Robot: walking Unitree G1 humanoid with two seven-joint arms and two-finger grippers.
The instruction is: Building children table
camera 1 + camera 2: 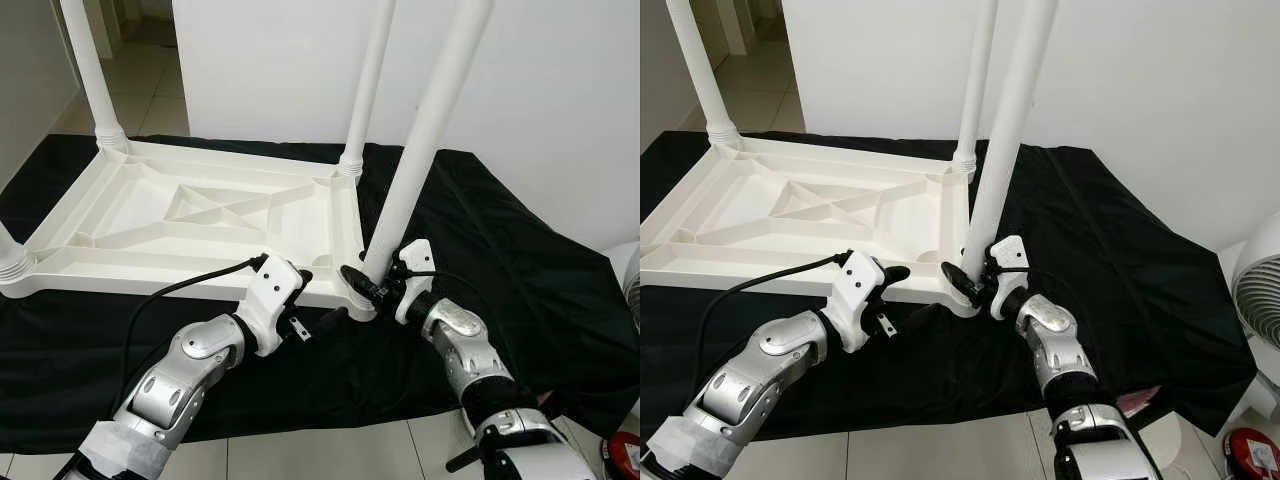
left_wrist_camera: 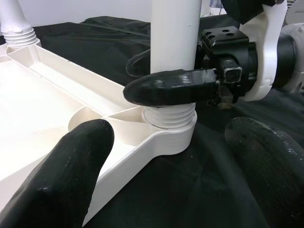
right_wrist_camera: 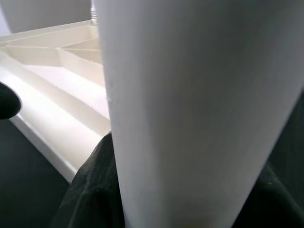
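I am reading an inverted white plastic table top (image 1: 190,215) lying ribbed underside up on a black cloth (image 1: 500,260) spread over a table, in front of a white wall (image 1: 540,90). Three legs already stand upright in their corner sockets: the far-left leg (image 1: 92,70), the far-right leg (image 1: 372,85), and the near-left one, of which I see just the threaded base (image 1: 10,262) at the picture's edge. The fourth leg (image 1: 425,130) stands in the near-right corner socket (image 2: 171,130), leaning slightly away from the table top; its threaded end (image 2: 170,116) sits in the socket collar. My right gripper (image 1: 372,283) is clamped around this leg just above the thread, one black finger (image 2: 171,88) wrapped across the front of the tube and the other behind it. The right wrist view is largely blocked by the leg's white tube (image 3: 199,114) at very close range, so I cannot confirm from it how deep the thread is seated. My left gripper (image 1: 318,300) is released, its fingers (image 2: 61,175) spread apart and holding nothing; one lies over the table top's near rim (image 1: 150,268) and the other over the cloth, just beside the near-right corner. A white fan (image 1: 1258,290) stands at the right edge.
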